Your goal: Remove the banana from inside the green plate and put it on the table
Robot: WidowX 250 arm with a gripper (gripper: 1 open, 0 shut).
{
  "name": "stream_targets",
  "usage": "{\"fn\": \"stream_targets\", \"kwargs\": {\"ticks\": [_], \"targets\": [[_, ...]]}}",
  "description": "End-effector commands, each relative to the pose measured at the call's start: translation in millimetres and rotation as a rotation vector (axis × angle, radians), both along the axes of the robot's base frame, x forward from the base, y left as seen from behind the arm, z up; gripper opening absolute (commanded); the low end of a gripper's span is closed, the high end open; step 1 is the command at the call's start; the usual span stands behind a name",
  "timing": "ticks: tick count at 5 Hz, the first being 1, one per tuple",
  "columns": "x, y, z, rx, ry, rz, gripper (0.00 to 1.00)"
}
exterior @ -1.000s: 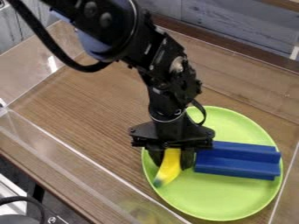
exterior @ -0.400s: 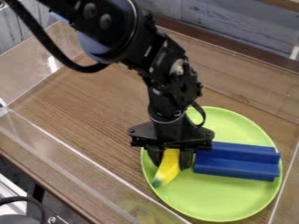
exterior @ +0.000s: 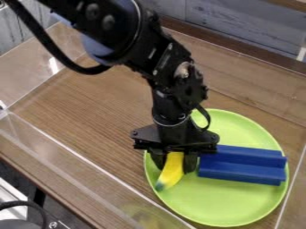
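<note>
Nearest the camera, the clear acrylic wall (exterior: 48, 161) runs along the front edge, with the green plate (exterior: 239, 201) just behind it at about 5 o'clock in the view. The plate's near rim is bare. On the plate's left part lies the banana (exterior: 174, 172), pointing roughly from 12 down to 6 o'clock, its lower tip free and resting on the plate surface, its upper end under my fingers. My gripper (exterior: 176, 152) points straight down and is clenched on that upper end of the banana; the jaws stand close together on either side of it. At 3 o'clock from the banana, just beside it, the blue block (exterior: 244, 165) lies flat on the plate, long side running left to right. The banana is inside the plate, not lifted clear. Behind the plate, the table (exterior: 96, 107) spreads toward 10 o'clock, dark wood grain. My arm (exterior: 131, 45) rises from the gripper toward 11 o'clock, black with cables.
</note>
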State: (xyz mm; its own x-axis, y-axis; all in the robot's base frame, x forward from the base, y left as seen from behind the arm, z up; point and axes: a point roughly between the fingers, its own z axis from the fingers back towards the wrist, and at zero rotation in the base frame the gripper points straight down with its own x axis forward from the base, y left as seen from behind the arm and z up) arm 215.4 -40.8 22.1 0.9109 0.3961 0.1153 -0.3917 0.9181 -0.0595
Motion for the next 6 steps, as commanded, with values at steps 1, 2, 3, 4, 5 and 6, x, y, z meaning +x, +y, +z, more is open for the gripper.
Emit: {"fn": "stream_targets", "kwargs": {"ticks": [1, 2, 3, 4, 5, 6], "targets": [[-3.1, 1.3, 0.6, 0.016, 0.006, -0.015, 0.0], [-3.9, 2.1, 0.1, 0.023, 0.007, -0.015, 0.0], [-4.7, 2.8, -0.5, 0.029, 0.009, -0.015, 0.0], [-5.4, 3.3, -1.0, 0.035, 0.01, -0.015, 0.0], [-6.1, 3.8, -1.6, 0.04, 0.011, -0.015, 0.0], [-6.7, 4.2, -2.2, 0.045, 0.012, -0.014, 0.0]]}}
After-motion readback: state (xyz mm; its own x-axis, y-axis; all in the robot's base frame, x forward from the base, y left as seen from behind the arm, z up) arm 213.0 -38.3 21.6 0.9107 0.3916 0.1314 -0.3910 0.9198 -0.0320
